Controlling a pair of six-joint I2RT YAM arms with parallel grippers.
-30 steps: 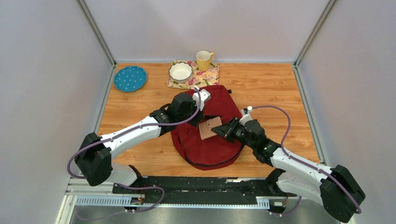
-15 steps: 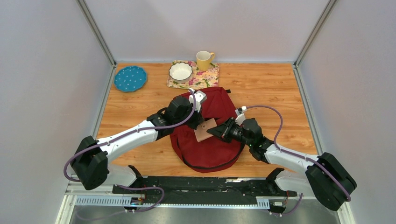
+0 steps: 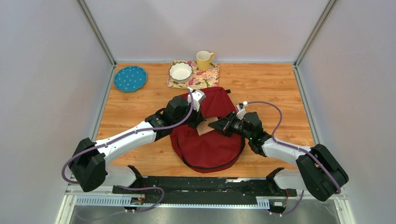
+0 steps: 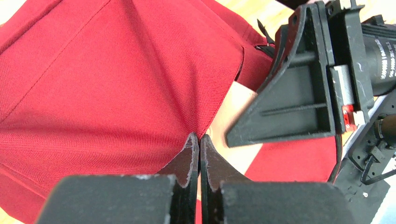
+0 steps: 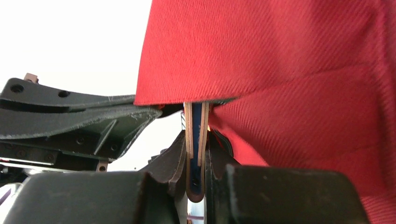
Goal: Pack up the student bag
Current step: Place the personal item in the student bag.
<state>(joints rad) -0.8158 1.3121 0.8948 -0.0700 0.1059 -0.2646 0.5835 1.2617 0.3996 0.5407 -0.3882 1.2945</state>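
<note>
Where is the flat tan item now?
Top view: the flat tan item is over the middle of the student bag, held by the right gripper, its far end under the flap the left gripper pinches.

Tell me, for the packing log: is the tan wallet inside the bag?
Partly: the tan wallet pokes under a lifted flap of the student bag; the rest shows.

The dark red student bag [image 3: 208, 147] lies flat on the wooden table [image 3: 275, 84], its upper fabric pulled up.

bright, even light with soft shadows; right wrist view's background blown white, close foreground blurred.
</note>
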